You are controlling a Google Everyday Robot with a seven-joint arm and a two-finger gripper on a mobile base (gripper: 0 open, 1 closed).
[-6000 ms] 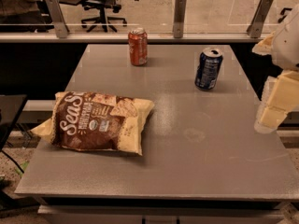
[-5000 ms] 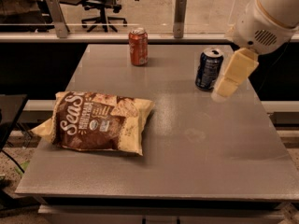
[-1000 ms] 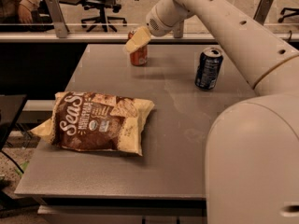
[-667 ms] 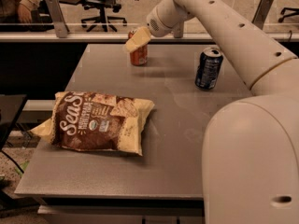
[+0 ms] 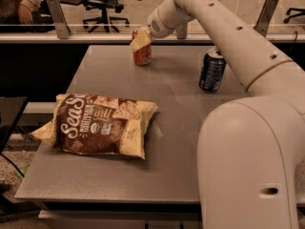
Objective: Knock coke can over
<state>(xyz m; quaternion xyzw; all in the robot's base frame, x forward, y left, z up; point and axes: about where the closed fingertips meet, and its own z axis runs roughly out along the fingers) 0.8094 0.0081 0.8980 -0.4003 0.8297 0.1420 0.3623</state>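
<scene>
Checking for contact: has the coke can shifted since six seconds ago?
No. The coke can stands upright, same spot left of the blue can; the end effector is at its top rim.

My pincer (image 5: 141, 39) is at the far edge of the table (image 5: 114, 73), over the top left of the coke can (image 5: 142, 56). Left of that can the table is bare out to its edge. Rightward, open surface runs up to the blue can (image 5: 212, 70). The chip bag (image 5: 100, 125) fills the near left, well apart from both cans. My arm (image 5: 248, 151) blocks the near right.
</scene>
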